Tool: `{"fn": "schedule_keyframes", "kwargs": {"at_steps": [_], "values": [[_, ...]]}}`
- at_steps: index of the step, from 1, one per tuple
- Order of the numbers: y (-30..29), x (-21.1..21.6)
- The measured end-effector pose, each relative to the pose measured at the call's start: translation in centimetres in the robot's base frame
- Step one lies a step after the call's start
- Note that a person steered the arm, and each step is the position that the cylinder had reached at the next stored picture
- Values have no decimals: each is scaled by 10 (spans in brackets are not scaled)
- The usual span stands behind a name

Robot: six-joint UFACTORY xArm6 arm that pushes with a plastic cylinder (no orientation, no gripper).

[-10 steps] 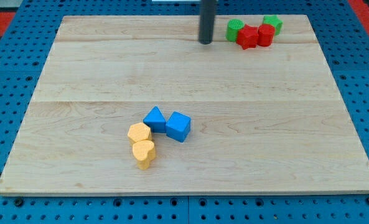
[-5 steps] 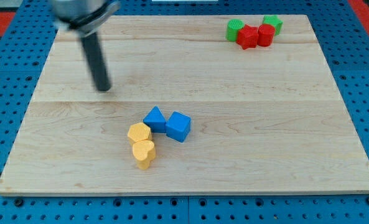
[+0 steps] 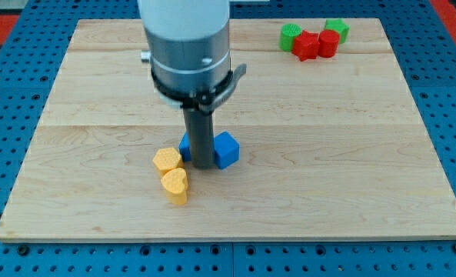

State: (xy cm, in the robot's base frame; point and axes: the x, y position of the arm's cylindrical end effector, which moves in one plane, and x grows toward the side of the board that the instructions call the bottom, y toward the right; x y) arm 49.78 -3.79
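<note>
My tip (image 3: 201, 165) stands in the board's lower middle, wedged between the two blue blocks. The blue cube (image 3: 227, 149) sits just to the view's right of the tip and touches it. The other blue block (image 3: 184, 145) is mostly hidden behind the rod, showing only at its left edge. A yellow hexagonal block (image 3: 167, 159) lies just left of the tip. A yellow heart-shaped block (image 3: 175, 185) sits below it, toward the view's bottom.
At the view's top right sits a cluster: a green block (image 3: 291, 34), a red star-like block (image 3: 306, 45), a red block (image 3: 327, 43) and a green block (image 3: 337, 29). The arm's grey body (image 3: 188, 46) hangs over the board's upper middle.
The rod swept from the top near the red and green cluster to the left side, then down to the blue blocks. The blue cube shifted slightly right; the yellow blocks moved slightly left.
</note>
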Motion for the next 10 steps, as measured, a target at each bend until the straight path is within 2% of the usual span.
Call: {"fn": "schedule_keyframes", "kwargs": {"at_steps": [1, 2, 3, 4, 5, 6, 7, 8, 9, 10], "values": [[31, -16], [59, 0], [111, 8], [89, -37], [61, 1], [36, 9], [-3, -34], [51, -44], [79, -86], [107, -108]]}}
